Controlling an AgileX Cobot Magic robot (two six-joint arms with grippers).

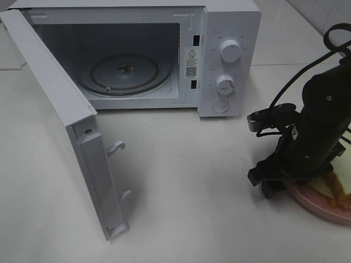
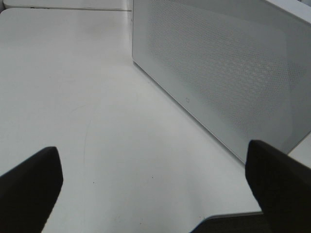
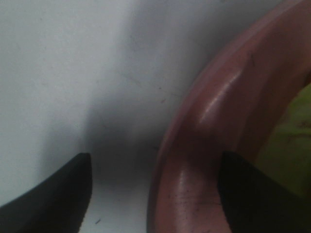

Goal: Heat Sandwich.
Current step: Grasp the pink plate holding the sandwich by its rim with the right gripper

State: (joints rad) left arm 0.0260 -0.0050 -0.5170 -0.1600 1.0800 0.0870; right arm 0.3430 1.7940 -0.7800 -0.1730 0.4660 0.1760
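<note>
There's the sandwich (image 1: 337, 189), on its pink plate (image 1: 318, 207) at the near right edge of the white table (image 1: 192, 192). We catch only a sliver of it, pale bread and an orange streak, because the right arm stands in front. In the right wrist view a patch of yellow-green filling peeks over the plate's rim.

The right gripper (image 3: 153, 194) is down at the plate's left rim with its jaws partly apart. One finger (image 3: 48, 194) sits over bare table outside the rim, the other over the plate's inner side, so the rim lies between them. We see table showing between the outer finger and the rim, so it has hold of nothing.

At the far side stands the white microwave (image 1: 230, 22), its door (image 1: 55, 109) swung wide toward the near left. The glass turntable (image 1: 126, 74) shows inside, with two knobs (image 1: 229, 52) on the right panel.

The left gripper (image 2: 155, 194) has its jaws spread wide, with only tabletop between them, near the door's perforated outer face.
</note>
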